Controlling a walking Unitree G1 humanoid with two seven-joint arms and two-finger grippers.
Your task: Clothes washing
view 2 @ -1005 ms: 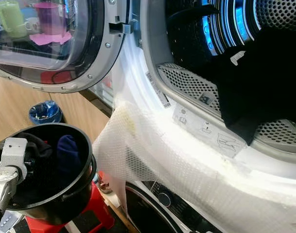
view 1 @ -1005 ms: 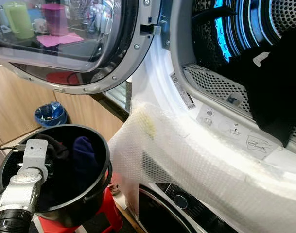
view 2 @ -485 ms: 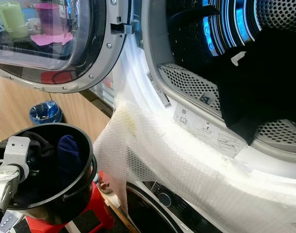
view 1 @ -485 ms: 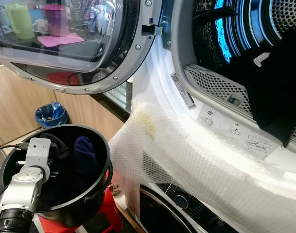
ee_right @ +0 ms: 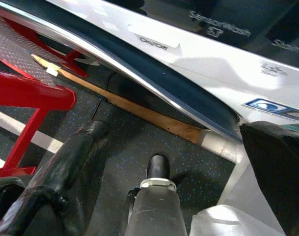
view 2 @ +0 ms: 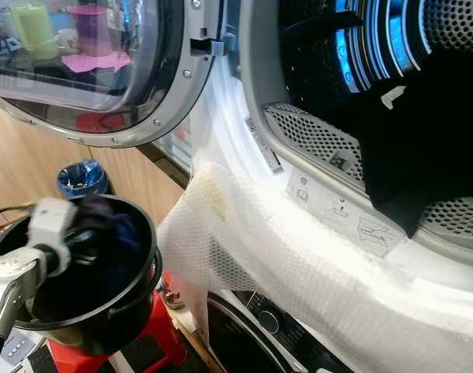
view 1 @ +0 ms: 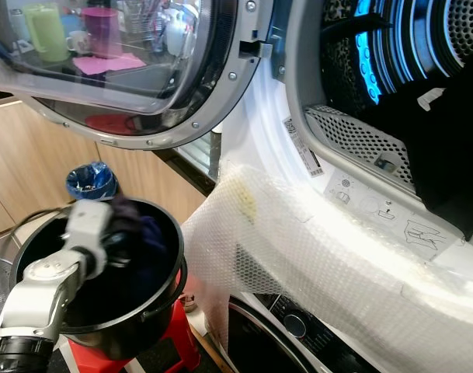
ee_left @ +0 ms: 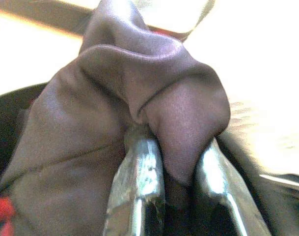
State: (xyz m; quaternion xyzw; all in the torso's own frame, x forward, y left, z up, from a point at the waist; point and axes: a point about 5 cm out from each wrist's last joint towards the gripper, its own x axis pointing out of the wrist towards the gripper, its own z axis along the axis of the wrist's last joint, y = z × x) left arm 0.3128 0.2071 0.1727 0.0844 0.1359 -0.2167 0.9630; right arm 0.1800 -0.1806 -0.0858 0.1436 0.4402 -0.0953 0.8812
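In the left wrist view the jaws of the left gripper (ee_left: pixel 176 196) are closed on a fold of dark purplish garment (ee_left: pixel 139 98), the cloth bunched up and draped over both fingers (ee_left: pixel 137 182). It is soft, limp fabric, light and quick to sag or slip, so a deep pinch through a thick fold like this one looks the safest hold; a thin edge would likely pull free.

In the eye views, at the lower left of the frame, that gripper is blurred above a round black bucket (view 1: pixel 154 307) with smooth, glossy walls, which sits on a red stool (view 1: pixel 178 346). More dark clothes seem to lie inside, though the blur makes this hard to judge.

To the right a sheet of bubble wrap (view 1: pixel 314 264) hangs over the white front of the washing machine (view 1: pixel 252 124). Its perforated metal drum (view 1: pixel 356 140) stands open at the upper right, lit blue, with a black garment (view 1: pixel 446 148) draped over the lip. The glass door (view 1: pixel 119 70) swings out at the upper left.

The right gripper (ee_right: pixel 124 196) hangs low over dark speckled floor, its jaws apart and empty.
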